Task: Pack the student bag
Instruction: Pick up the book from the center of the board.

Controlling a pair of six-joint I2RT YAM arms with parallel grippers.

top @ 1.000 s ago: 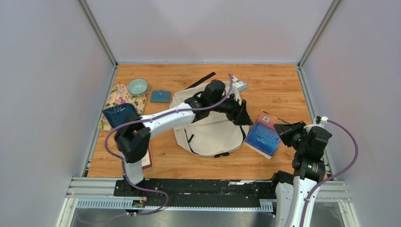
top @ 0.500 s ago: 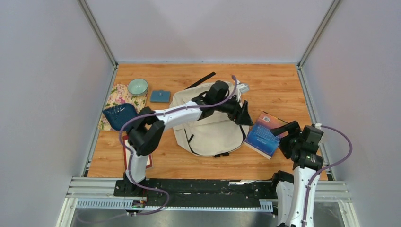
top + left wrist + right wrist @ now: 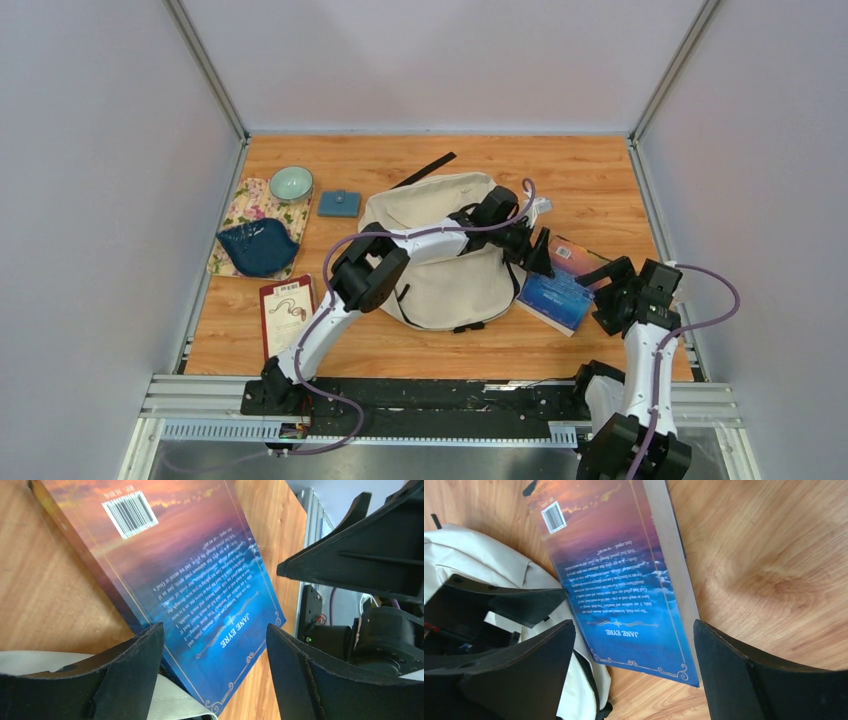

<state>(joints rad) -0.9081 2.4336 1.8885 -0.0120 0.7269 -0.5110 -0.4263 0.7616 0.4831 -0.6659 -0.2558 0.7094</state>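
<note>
Tabletop (image 3: 600, 190) seen from above, w/ two robot arms closing on a paperback. Nearest, on the right: right gripper (image 3: 598, 297), jaws spread wide, holding nothing, just right of the book (image 3: 553, 285) and aimed left at it. Its wrist view shows the cover framed between its fingers, approx. centred. Book lies flat, back cover up, long axis running near-to-far w/ a slight tilt. Its left edge meets the right side of the student bag (image 3: 440, 270), touching or lapping it, can't tell which. Just beyond, at the book's far-left corner: left gripper (image 3: 540, 255), also wide and empty. Left arm stretches across the bag from the left, elbow raised over the bag's near-left part. Bag lies flat mid-table, left of the book. Judgement: book looks next to go in. Right claw is nearer its free long edge, so a pinch across that edge seems likeliest.
</note>
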